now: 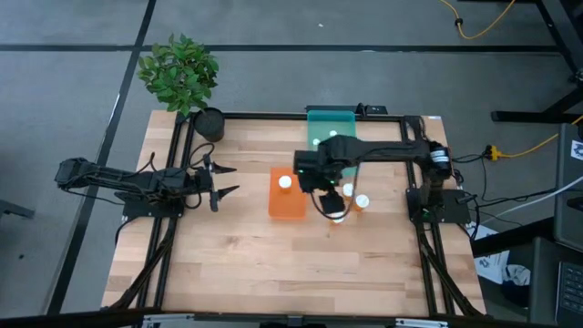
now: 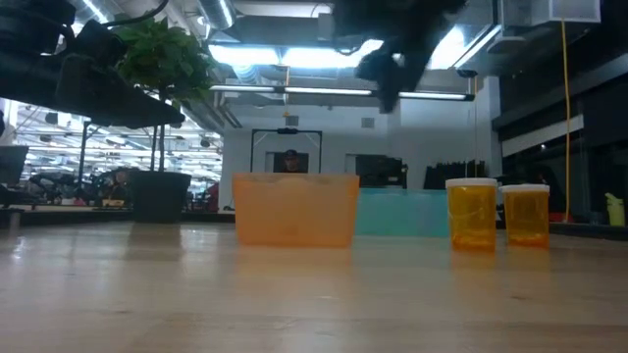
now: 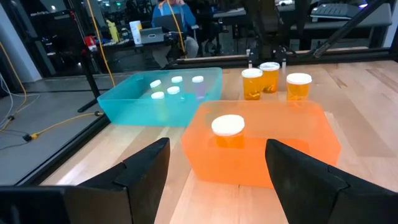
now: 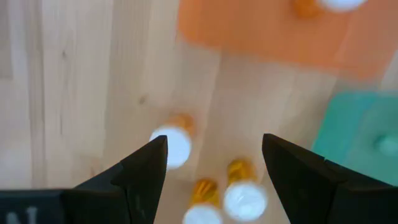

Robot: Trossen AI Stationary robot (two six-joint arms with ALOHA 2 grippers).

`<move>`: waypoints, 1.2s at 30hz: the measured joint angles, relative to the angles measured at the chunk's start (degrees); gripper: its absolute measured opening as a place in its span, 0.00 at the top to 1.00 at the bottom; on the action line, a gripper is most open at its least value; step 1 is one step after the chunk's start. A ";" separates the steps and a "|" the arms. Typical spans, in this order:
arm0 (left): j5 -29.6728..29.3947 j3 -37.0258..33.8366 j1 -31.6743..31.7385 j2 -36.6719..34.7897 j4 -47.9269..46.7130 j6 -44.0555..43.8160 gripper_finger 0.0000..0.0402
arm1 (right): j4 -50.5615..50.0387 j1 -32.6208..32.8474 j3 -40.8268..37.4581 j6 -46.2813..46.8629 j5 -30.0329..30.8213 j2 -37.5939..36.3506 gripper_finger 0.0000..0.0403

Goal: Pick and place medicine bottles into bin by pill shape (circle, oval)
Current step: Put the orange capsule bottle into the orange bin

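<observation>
Right hand (image 1: pixel 330 202): hangs above the worktop (image 1: pixel 273 264), fingers spread wide and holding nothing.
Under the right hand: three amber bottles with white caps stand upright on the wood; in the right wrist view one (image 4: pixel 173 144) stands apart from the other two (image 4: pixel 244 191), which are close together, and all three lie in the gap between the fingers.
Same bottles, seen level: two (image 2: pixel 472 211) show side by side, not touching, just beside the teal bin.
Orange bin (image 1: pixel 287 205): just beside the right hand, toward the left arm; one white-capped amber bottle (image 3: pixel 228 128) stands inside it.
Teal bin (image 1: pixel 332 123): beyond the right hand, at the worktop's far edge; several small white-capped bottles (image 3: pixel 176 88) sit in it.
Left hand (image 1: pixel 217 180): well apart from the bottles, at the worktop's left side, fingers wide and empty, facing the orange bin.
Potted plant (image 1: pixel 182 77): at the far left corner, past the left hand.
</observation>
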 joint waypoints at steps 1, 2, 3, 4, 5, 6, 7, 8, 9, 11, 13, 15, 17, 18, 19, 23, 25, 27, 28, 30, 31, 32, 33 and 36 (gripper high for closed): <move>0.00 0.01 -0.01 -0.01 0.02 0.01 0.36 | 0.47 0.39 -2.19 0.78 0.05 -1.62 0.35; 0.00 0.02 0.01 0.01 -0.02 0.02 0.36 | 0.86 0.92 -4.76 1.88 0.05 -3.49 0.35; 0.00 0.00 0.01 0.01 -0.02 0.00 0.36 | 2.30 1.42 -7.70 3.45 0.11 -5.81 0.34; 0.00 0.00 -0.01 -0.01 0.04 0.00 0.36 | 3.81 2.12 -10.68 5.04 0.37 -8.05 0.35; 0.00 0.00 0.01 -0.01 0.03 0.02 0.36 | 5.70 2.97 -13.99 6.29 1.19 -10.76 0.34; 0.00 0.01 0.01 0.01 -0.01 0.02 0.36 | 7.99 4.00 -17.60 7.71 2.75 -13.50 0.34; 0.00 0.01 -0.01 0.00 0.04 0.01 0.36 | 10.76 5.02 -21.17 9.17 4.74 -16.07 0.34; 0.00 0.02 0.01 -0.01 0.06 0.00 0.36 | 13.49 6.07 -24.56 10.44 6.76 -18.60 0.34; 0.00 0.01 -0.01 0.01 0.00 0.00 0.36 | 15.95 7.14 -28.10 11.68 8.46 -21.18 0.34; 0.00 0.02 -0.01 -0.01 0.03 0.02 0.36 | 20.81 8.96 -34.25 13.42 11.37 -25.89 0.34; 0.00 0.02 0.00 -0.01 0.04 0.00 0.36 | 26.35 10.40 -39.37 13.43 12.67 -29.68 0.34; 0.00 0.01 0.01 -0.01 0.03 0.02 0.36 | 30.40 11.38 -43.50 13.42 13.14 -32.44 0.34; 0.00 0.00 0.01 0.01 0.03 0.00 0.36 | 33.43 11.95 -46.58 13.41 13.09 -34.44 0.34; 0.00 0.00 -0.01 -0.01 0.03 0.00 0.36 | 34.29 12.14 -47.84 13.45 13.07 -35.09 0.34; 0.00 0.00 0.01 0.00 0.03 0.02 0.36 | 34.86 12.20 -48.97 13.43 13.11 -35.54 0.34; 0.00 0.00 -0.01 0.01 0.04 0.02 0.36 | 36.28 12.30 -53.02 13.53 13.16 -35.71 0.34; 0.00 0.01 -0.01 0.01 0.03 0.00 0.36 | 38.04 12.30 -54.62 13.94 13.12 -35.15 0.34; 0.00 0.01 -0.01 -0.01 0.03 0.01 0.36 | 39.40 12.32 -55.77 15.20 12.87 -34.83 0.34; 0.00 0.00 0.01 0.01 0.01 0.02 0.36 | 39.90 12.38 -56.03 16.02 12.43 -34.82 0.34; 0.00 0.02 -0.01 -0.01 0.05 0.00 0.36 | 40.36 12.47 -56.09 16.54 12.16 -34.82 0.34; 0.00 0.02 -0.01 0.01 0.01 0.02 0.36 | 40.52 12.58 -56.09 16.39 12.10 -34.82 0.34; 0.00 0.00 -0.01 0.01 0.04 0.02 0.36 | 40.78 12.80 -56.09 16.12 11.89 -34.82 0.34; 0.00 0.01 0.01 -0.01 0.04 0.00 0.36 | 41.18 12.90 -56.09 15.61 11.81 -34.82 0.34; 0.00 0.00 0.01 -0.01 0.03 0.02 0.36 | 41.41 13.23 -56.09 14.56 11.69 -34.82 0.34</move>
